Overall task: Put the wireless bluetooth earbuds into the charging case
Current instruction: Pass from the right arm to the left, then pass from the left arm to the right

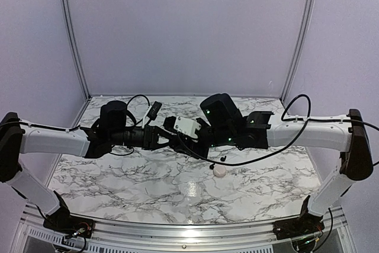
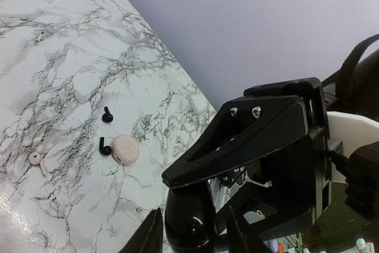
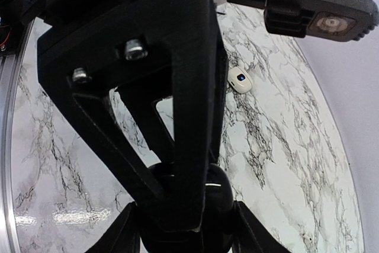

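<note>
A glossy black charging case (image 3: pixel 218 192) hangs above the table, and my right gripper (image 3: pixel 185 202) is shut on it with a finger on each side. My left gripper (image 2: pixel 194 207) straddles the same black case (image 2: pixel 188 224). Its fingers sit close on either side with narrow gaps, so it is open. One left finger crosses the front of the case in the right wrist view. Two black earbuds (image 2: pixel 107 114) (image 2: pixel 105 146) and a white earbud (image 2: pixel 37 159) lie on the marble. The two arms meet above the table's middle in the top view.
A pinkish-white closed case (image 2: pixel 125 149) lies on the marble table (image 1: pixel 148 176) beside the black earbuds; it shows in the top view as a pale case (image 1: pixel 219 170). Another small white case (image 3: pixel 240 79) lies farther off. Purple walls close in the back and sides.
</note>
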`<state>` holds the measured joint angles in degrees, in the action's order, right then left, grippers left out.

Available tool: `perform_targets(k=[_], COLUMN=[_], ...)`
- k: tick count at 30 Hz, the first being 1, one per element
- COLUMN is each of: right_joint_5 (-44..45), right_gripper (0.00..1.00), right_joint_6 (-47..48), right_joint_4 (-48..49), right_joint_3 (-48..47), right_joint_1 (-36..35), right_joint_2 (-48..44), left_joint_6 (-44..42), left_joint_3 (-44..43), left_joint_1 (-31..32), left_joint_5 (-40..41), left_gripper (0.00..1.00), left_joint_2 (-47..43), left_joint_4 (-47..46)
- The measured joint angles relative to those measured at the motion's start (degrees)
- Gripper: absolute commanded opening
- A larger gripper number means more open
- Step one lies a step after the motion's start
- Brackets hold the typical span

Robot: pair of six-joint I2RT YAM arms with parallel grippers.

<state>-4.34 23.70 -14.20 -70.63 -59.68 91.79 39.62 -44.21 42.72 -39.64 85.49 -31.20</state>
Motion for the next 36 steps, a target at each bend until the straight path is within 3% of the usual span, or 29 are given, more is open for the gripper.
perform_targets(k=[3,8,16,22,26,36], right_joint_5=[0.1,0.9,-0.3,-11.1,-20.2,-35.8], right_gripper=[0.41,0.53,0.88,0.85,0.76,0.72], right_joint_6=[0.2,0.8,-1.7,-7.9,-12.5,-25.0], right_joint_4=[0.0,-0.1,1.6,6.4,10.8,23.1], right_joint_3=[0.0,-0.1,1.0,5.7,7.3,8.6], right_joint_1=[0.0,-0.2,0.2,6.3,10.1,7.6], right_joint_2=[0.1,0.2,-1.2,-8.4,-10.4,-7.8], left_joint_6=[0.0,0.7,-2.6,-7.5,-11.8,-17.8], left_joint_3=[0.0,0.4,2.1,4.2,5.2,8.5], left_joint_1=[0.0,0.0,0.1,0.1,0.2,2.8], left_joint_5=[0.1,0.7,1.3,2.5,3.6,6.8], left_gripper=[0.27,0.13,0.05,0.05,0.04,0.04], left_joint_2=[0.0,0.0,-1.4,-7.8,-13.5,-23.7], left_joint_4=[-0.3,-0.3,-0.5,-0.4,-0.6,-5.6])
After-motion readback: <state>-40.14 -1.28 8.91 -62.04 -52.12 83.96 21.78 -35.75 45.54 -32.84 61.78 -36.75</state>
